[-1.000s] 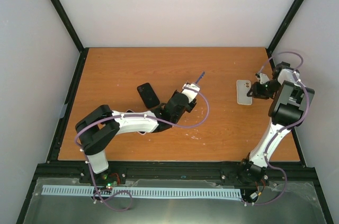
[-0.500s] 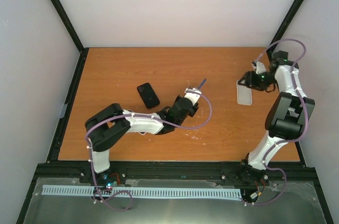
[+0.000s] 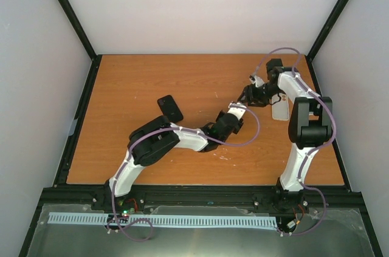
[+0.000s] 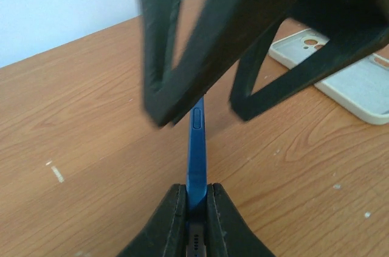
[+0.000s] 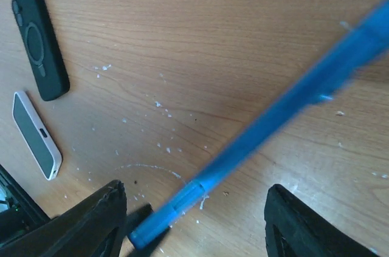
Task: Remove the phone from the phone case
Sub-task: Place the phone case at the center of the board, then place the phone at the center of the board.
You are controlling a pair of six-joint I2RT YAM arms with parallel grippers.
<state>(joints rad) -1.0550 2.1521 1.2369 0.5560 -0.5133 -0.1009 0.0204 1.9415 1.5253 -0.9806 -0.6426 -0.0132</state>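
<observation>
My left gripper (image 4: 196,191) is shut on the bottom end of a thin blue phone case (image 4: 197,141), held edge-on above the table; a dark phone edge shows inside it between the fingers. In the top view the left gripper (image 3: 237,111) is right of the table's middle. My right gripper (image 3: 249,95) is open just beyond it. In the right wrist view the blue case (image 5: 273,117) runs diagonally between the wide-open fingers (image 5: 103,220) without touching them. The right gripper's point there is (image 5: 194,208).
A pale case (image 3: 279,110) lies flat at the right, also in the left wrist view (image 4: 346,78). A black case (image 3: 170,108) lies left of centre, also in the right wrist view (image 5: 39,38), with a white-edged slab (image 5: 36,135) next to it.
My left arm has carried the blue case to the right. My right arm has swung left, away from the pale case, and its open fingers now straddle the blue case.
</observation>
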